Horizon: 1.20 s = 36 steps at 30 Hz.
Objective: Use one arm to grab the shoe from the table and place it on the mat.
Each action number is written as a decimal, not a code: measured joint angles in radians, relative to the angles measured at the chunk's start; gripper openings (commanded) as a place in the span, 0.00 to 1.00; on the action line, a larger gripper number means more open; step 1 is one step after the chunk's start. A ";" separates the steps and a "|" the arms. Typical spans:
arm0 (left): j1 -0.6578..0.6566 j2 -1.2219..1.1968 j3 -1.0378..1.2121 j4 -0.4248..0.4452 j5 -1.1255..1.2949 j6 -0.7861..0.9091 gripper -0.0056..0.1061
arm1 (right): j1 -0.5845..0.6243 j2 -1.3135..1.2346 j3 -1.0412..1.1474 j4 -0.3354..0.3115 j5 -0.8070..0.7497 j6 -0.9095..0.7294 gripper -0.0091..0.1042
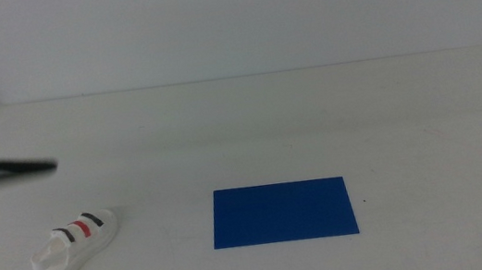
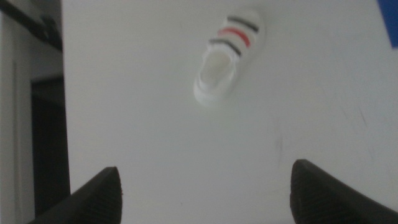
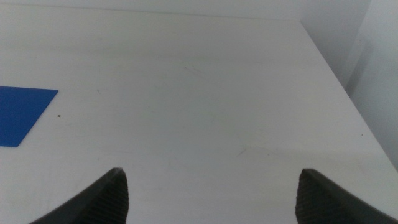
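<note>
One shoe (image 1: pixel 76 248) is lying on the table (image 1: pixel 249 125) in the lower left of the middle view, sitting upright on its sole with its toe pointing toward the upper right. Three stripes are crossing its top: dark, red, dark. One mat (image 1: pixel 283 211) is lying flat at lower centre of that view, well apart from the shoe and to its right, with bare tabletop between the two. Nothing is resting on the mat.

Two grippers are showing, one in each wrist view. The left gripper (image 2: pixel 202 196) is hovering above the table with its two jaws spread wide and holding nothing; the shoe (image 2: pixel 226 55) is sitting ahead of it, clear of both jaws, with a sliver of the mat (image 2: pixel 392 23) at the frame's upper right edge. The right gripper (image 3: pixel 208 199) is also standing wide open and empty over bare table, with one corner of the mat (image 3: pixel 20 114) showing at the left of that frame.
</note>
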 measured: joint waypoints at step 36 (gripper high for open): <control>-0.062 1.092 -0.459 -0.022 0.026 0.271 0.87 | 0.000 0.000 0.000 0.000 0.000 0.000 0.91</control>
